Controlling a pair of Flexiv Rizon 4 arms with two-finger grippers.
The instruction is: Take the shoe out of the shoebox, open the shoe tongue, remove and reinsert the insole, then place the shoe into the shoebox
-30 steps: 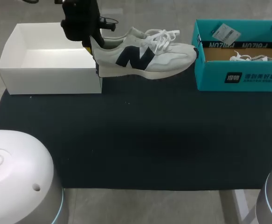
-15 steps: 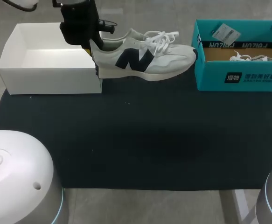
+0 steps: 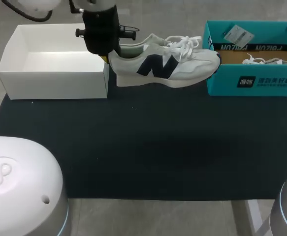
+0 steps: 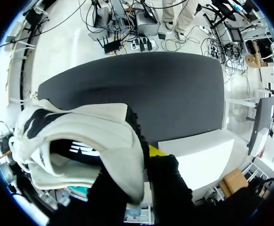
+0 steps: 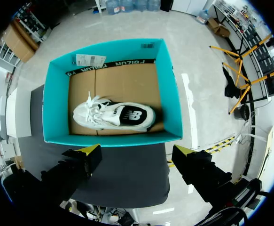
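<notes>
Shoe (image 3: pixel 165 66), heel pinched in the left gripper (image 3: pixel 108 53), hangs outside the teal shoebox (image 3: pixel 254 83); right gripper (image 5: pixel 136 157) gapes wide over that box; tongue, insole, repacking probably remain.

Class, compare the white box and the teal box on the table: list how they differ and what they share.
The white box is plain; the teal box bears print. The white box shows nothing inside; the teal box holds a shoe. Both are open-topped and sit at the black mat's far side.
</notes>
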